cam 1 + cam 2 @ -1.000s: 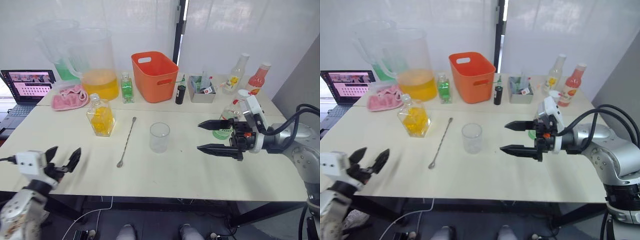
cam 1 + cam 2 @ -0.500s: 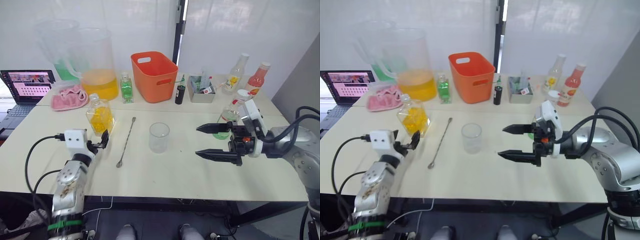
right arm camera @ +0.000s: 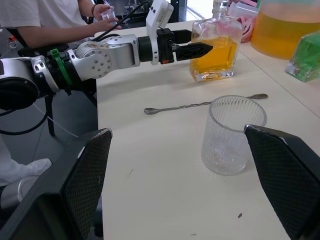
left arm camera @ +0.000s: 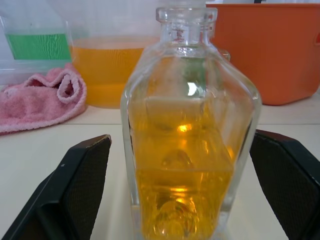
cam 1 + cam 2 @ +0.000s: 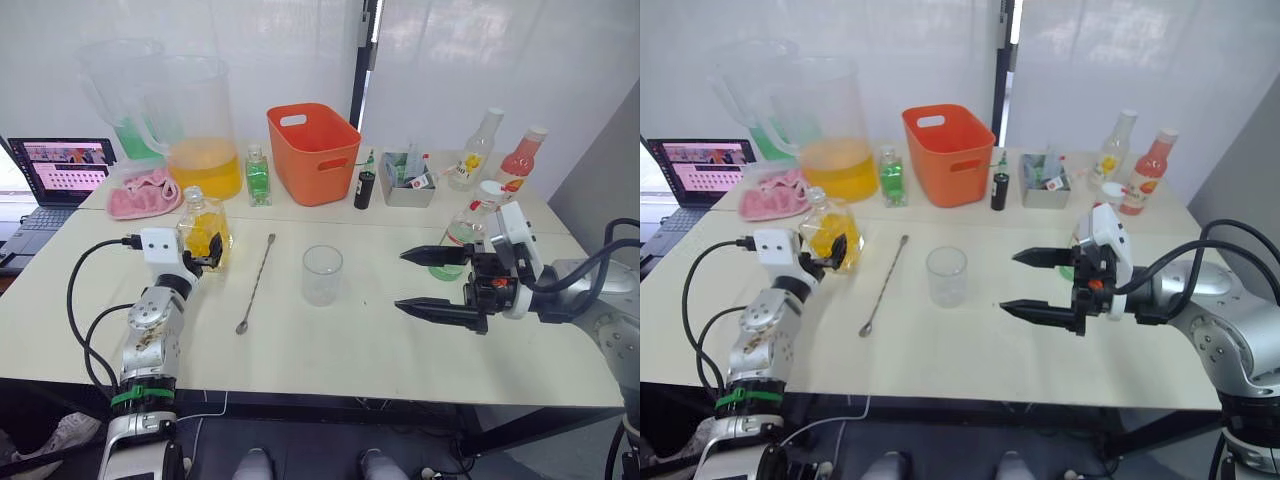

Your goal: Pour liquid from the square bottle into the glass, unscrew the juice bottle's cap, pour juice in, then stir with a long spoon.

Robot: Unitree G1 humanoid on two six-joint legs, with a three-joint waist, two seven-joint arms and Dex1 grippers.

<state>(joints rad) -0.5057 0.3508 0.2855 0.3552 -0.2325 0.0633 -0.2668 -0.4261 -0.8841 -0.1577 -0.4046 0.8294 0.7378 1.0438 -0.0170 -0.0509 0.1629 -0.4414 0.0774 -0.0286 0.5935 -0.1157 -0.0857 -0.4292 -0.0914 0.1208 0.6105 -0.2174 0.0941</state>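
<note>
1. Left wrist view: the two fingers (image 4: 75,195) of the left gripper (image 5: 206,262) are spread wide, one on each side of the square bottle (image 4: 191,145), and they do not touch the glass yet. The bottle stands upright on the counter (image 5: 330,340), about half full of yellow-orange liquid, and its neck is open at the top.
2. In my judgement the step in hand is the grasp of the square bottle. To do it well, the fingers should go a little further forward, so the flat faces of the body sit between them, and then close on the wide part, not on the neck. The glass walls look smooth, so a firm and level hold is needed before lifting.
3. In the left eye view the long spoon (image 5: 256,281) lies flat on the counter just beside the bottle, toward the middle. The lift should go straight up so the spoon is not pushed.
4. The glass (image 5: 322,275) stands upright and empty near the middle of the counter, well apart from the bottle.
5. The right gripper (image 5: 425,280) hovers beside the glass with its fingers spread and holds nothing.
6. Behind it stands the juice bottle (image 5: 466,228), partly hidden, with its cap (image 5: 489,187) still on.
</note>
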